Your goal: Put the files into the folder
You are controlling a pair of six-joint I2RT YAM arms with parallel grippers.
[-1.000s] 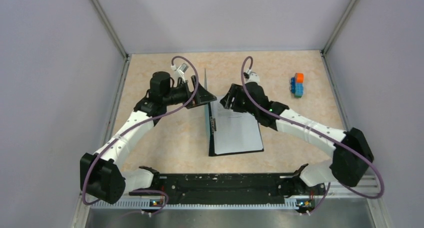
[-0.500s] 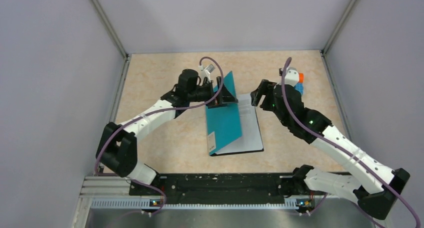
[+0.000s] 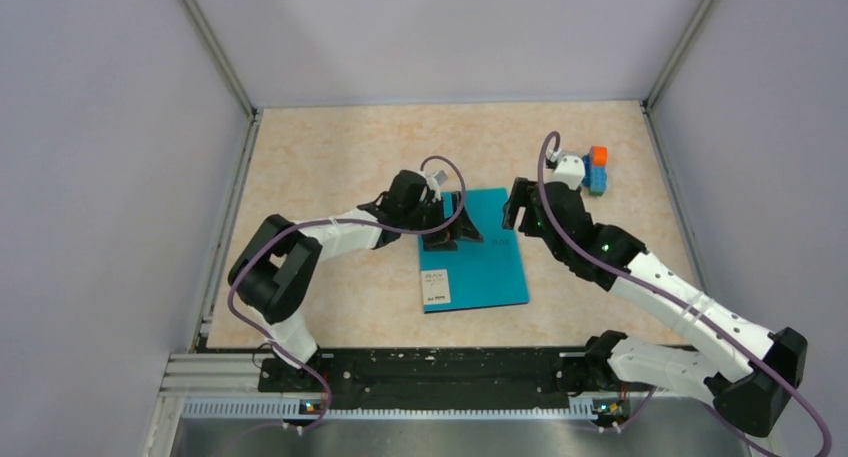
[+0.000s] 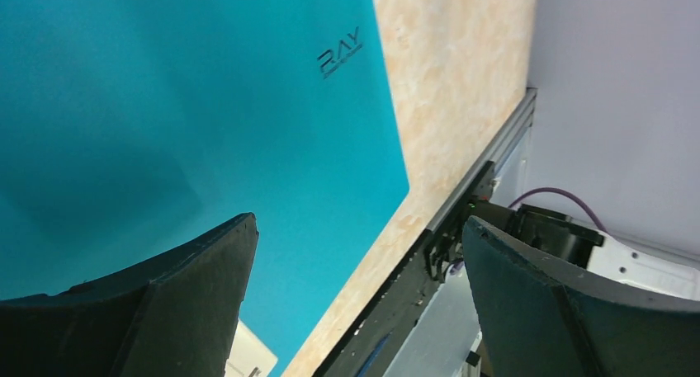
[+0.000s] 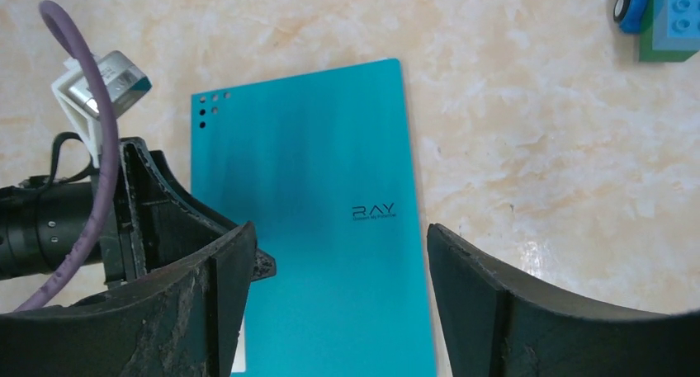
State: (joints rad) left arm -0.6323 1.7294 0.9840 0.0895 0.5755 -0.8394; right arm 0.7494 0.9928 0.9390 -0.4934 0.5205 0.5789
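Observation:
The teal folder (image 3: 485, 262) lies closed and flat on the table, its white label (image 3: 435, 287) near the front left corner. The files are hidden, and no white sheet shows. My left gripper (image 3: 462, 229) is open and empty, low over the folder's far left part. The cover (image 4: 206, 105) fills the left half of the left wrist view. My right gripper (image 3: 518, 205) is open and empty above the folder's far right corner. My right gripper (image 5: 338, 253) looks down on the cover (image 5: 314, 228) and the left gripper's fingers (image 5: 157, 204).
A small orange-and-blue toy block stack (image 3: 596, 169) stands at the back right, just beyond the right wrist, and also shows in the right wrist view (image 5: 664, 18). Grey walls enclose the table on three sides. The black rail (image 3: 440, 367) runs along the front edge.
The left gripper swung the upright cover over to the right and down, so the folder is now shut flat over the sheets. The right gripper drew back to the right and has opened wider.

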